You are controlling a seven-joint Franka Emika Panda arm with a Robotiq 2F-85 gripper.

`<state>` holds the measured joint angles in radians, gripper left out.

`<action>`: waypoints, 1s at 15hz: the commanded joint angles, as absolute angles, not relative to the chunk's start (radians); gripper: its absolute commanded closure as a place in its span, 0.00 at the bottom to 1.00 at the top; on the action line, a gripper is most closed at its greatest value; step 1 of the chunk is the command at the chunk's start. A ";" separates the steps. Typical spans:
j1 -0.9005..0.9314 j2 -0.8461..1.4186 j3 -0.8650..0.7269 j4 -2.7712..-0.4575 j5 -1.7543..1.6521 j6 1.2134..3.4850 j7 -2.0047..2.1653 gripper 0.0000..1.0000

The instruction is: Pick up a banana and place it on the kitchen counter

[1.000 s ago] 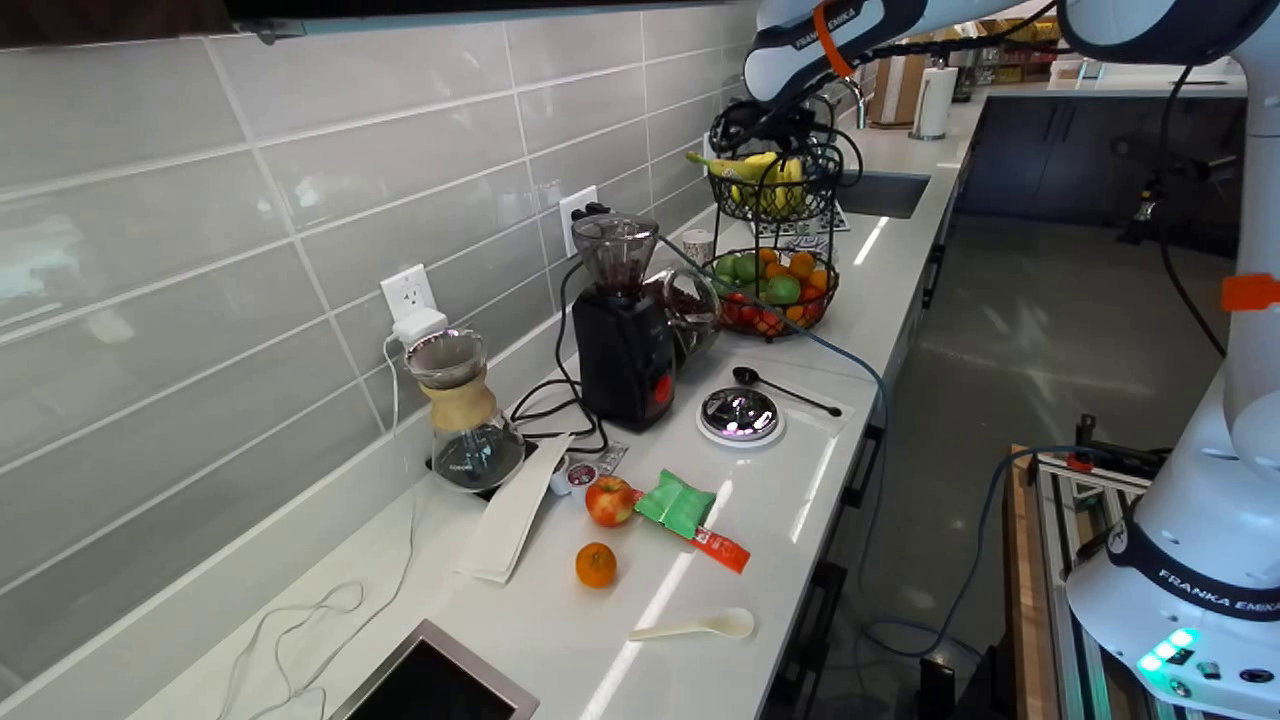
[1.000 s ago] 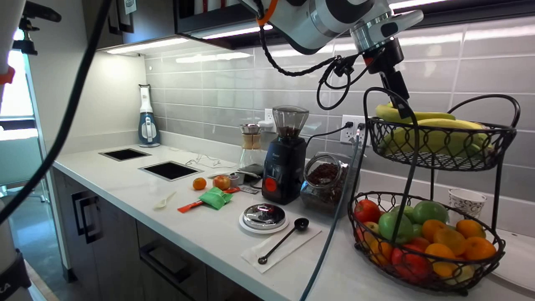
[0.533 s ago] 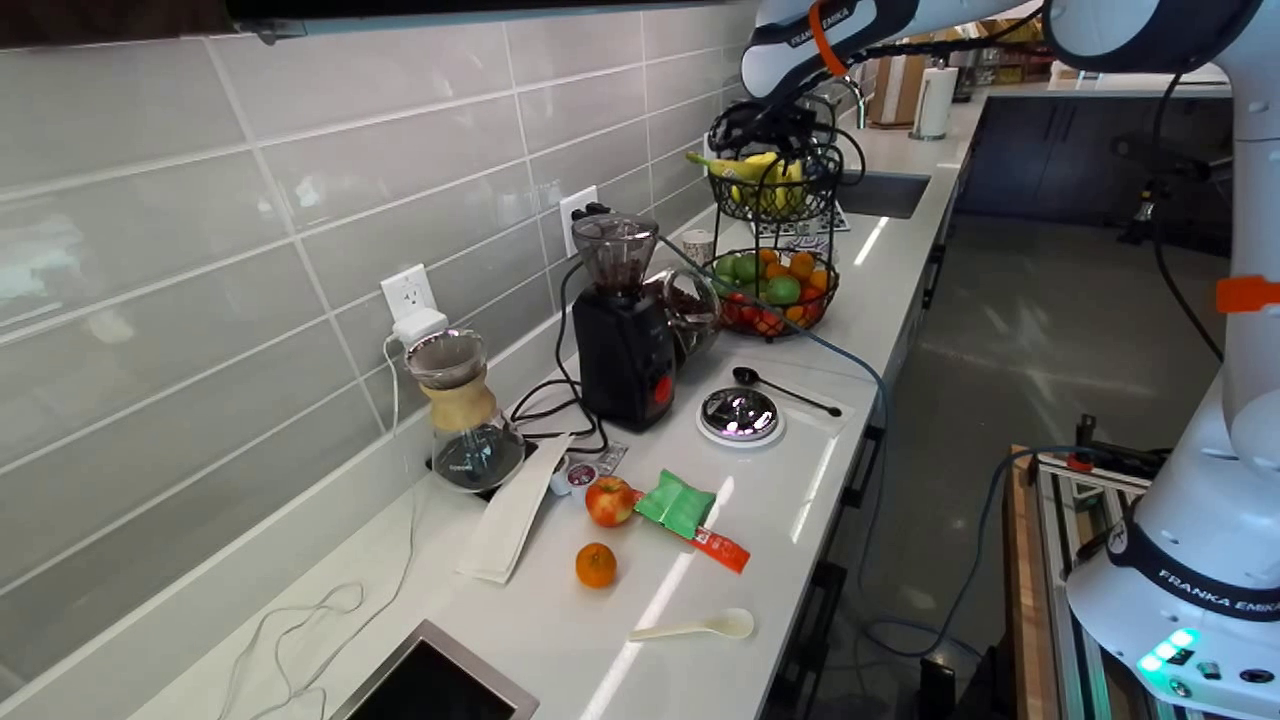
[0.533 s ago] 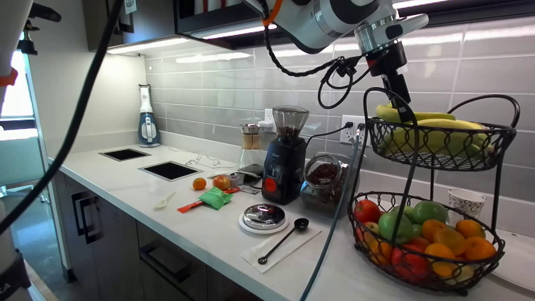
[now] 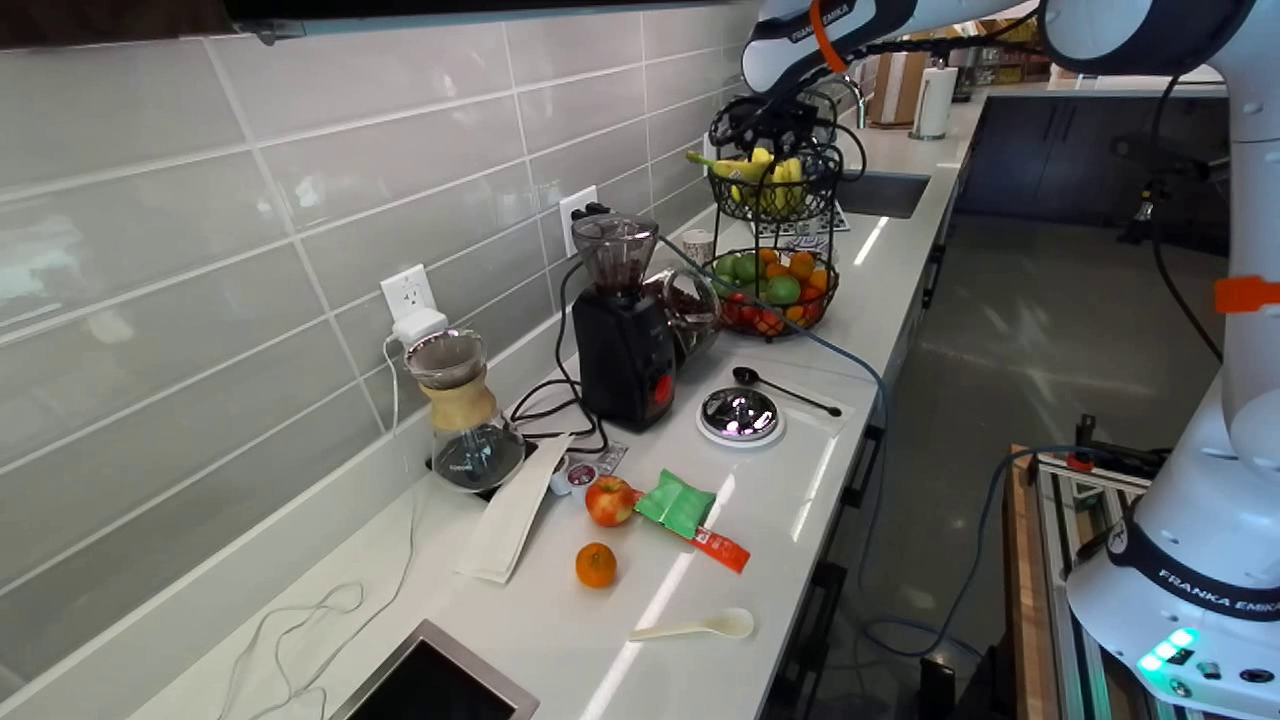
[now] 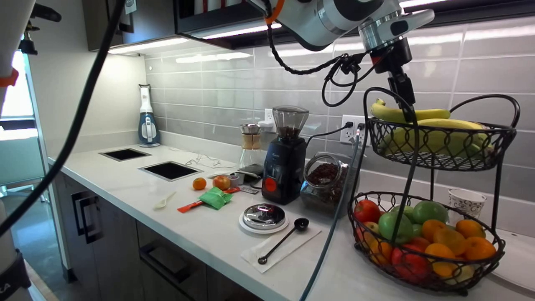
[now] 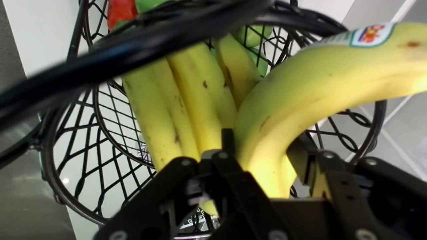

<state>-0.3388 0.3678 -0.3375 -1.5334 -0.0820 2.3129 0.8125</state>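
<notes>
Wrist view: gripper [image 7: 263, 146] clasps the banana [image 7: 295, 93] above white kitchen counter [image 7: 43, 35], beside grey tiles [image 7: 410, 130].

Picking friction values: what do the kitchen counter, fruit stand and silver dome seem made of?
Kitchen counter: glossy white, perhaps quartz or laminate; it shows bright light streaks.
Fruit stand: probably metal wire, coated dark; thin bent bars with slight sheen.
Silver dome: mirror finish, metal or chromed plastic; reflections show on it.

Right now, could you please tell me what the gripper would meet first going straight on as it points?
Past the banana between its fingers, the gripper would likely meet other bananas in the upper basket; depth is unclear.
</notes>
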 commanded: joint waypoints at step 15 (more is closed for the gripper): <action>-0.379 0.252 -0.271 -1.540 0.279 2.322 0.390 0.84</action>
